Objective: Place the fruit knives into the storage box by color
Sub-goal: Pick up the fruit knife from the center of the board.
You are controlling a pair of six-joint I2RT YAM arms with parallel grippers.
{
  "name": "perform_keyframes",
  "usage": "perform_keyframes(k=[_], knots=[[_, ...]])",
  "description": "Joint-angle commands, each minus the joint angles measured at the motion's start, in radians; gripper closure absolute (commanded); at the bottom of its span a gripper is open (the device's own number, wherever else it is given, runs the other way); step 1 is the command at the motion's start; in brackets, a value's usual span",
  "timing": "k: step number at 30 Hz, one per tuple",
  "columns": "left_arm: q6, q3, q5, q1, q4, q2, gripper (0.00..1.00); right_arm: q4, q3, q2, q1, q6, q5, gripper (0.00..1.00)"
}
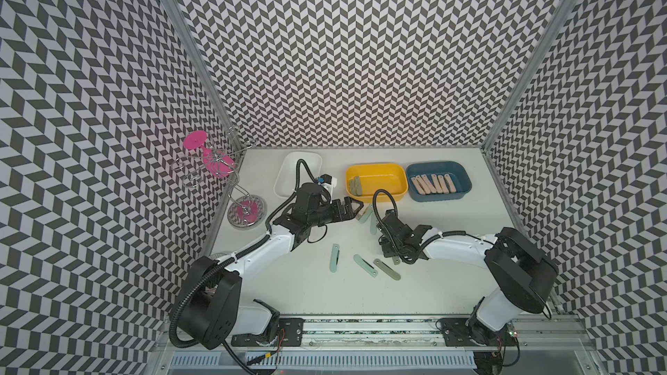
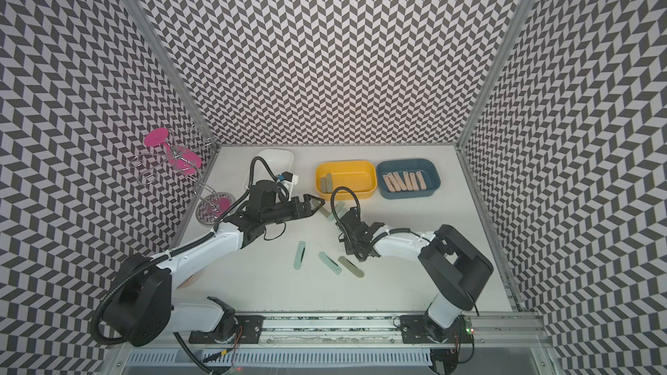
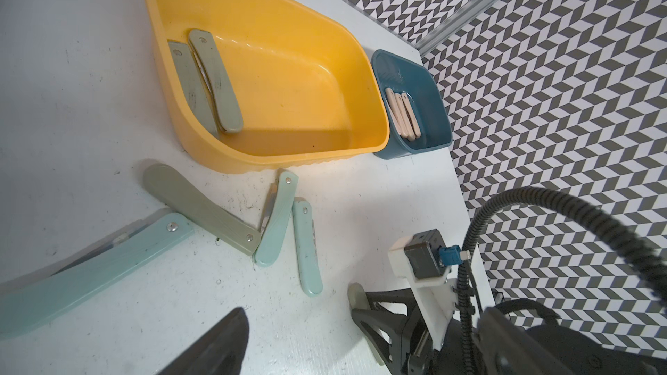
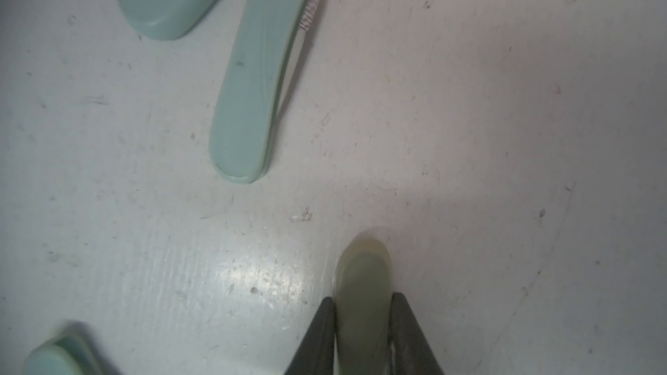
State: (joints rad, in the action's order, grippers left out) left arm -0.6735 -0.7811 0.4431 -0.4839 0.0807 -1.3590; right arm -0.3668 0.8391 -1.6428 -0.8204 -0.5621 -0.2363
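My right gripper [image 4: 362, 299] is part open around a grey-green fruit knife [image 4: 364, 265], low over the table mid-right. My left gripper [image 1: 355, 209] hovers open in front of the yellow box [image 1: 377, 168], which holds two grey-green knives [image 1: 355, 186]. Several peach-pink knives [image 1: 433, 183] lie in the blue box [image 1: 465, 182]. The white box [image 1: 285, 174] is partly hidden behind my left arm. A grey-green knife [image 3: 202, 207] and two mint ones [image 3: 276, 218] lie loose below the left gripper. Nearer the front lie two mint knives [image 1: 335, 257] and a grey-green one [image 1: 387, 268].
A wire rack with pink discs [image 1: 213, 164] leans at the left wall, with a round glass dish [image 1: 247, 211] below it. The three boxes stand in a row along the back of the table. The arm bases sit on the front rail [image 1: 361, 333].
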Motion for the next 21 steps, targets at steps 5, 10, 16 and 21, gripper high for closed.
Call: perform_keyframes(k=[5,10,16,21], knots=[[0.003,0.002,0.006,0.000,0.028,0.020,0.00,-0.007,-0.025,-0.008,-0.008,0.005,-0.017,0.67],[0.000,0.003,0.004,0.000,0.030,0.021,0.00,0.005,-0.024,-0.028,-0.008,0.011,-0.014,0.71],[-0.004,0.001,0.002,0.001,0.030,0.021,0.00,0.011,-0.013,-0.018,-0.008,0.018,-0.021,0.79],[-0.014,0.000,0.004,0.005,0.041,0.017,0.00,0.011,0.013,0.009,0.000,0.019,-0.025,0.82]])
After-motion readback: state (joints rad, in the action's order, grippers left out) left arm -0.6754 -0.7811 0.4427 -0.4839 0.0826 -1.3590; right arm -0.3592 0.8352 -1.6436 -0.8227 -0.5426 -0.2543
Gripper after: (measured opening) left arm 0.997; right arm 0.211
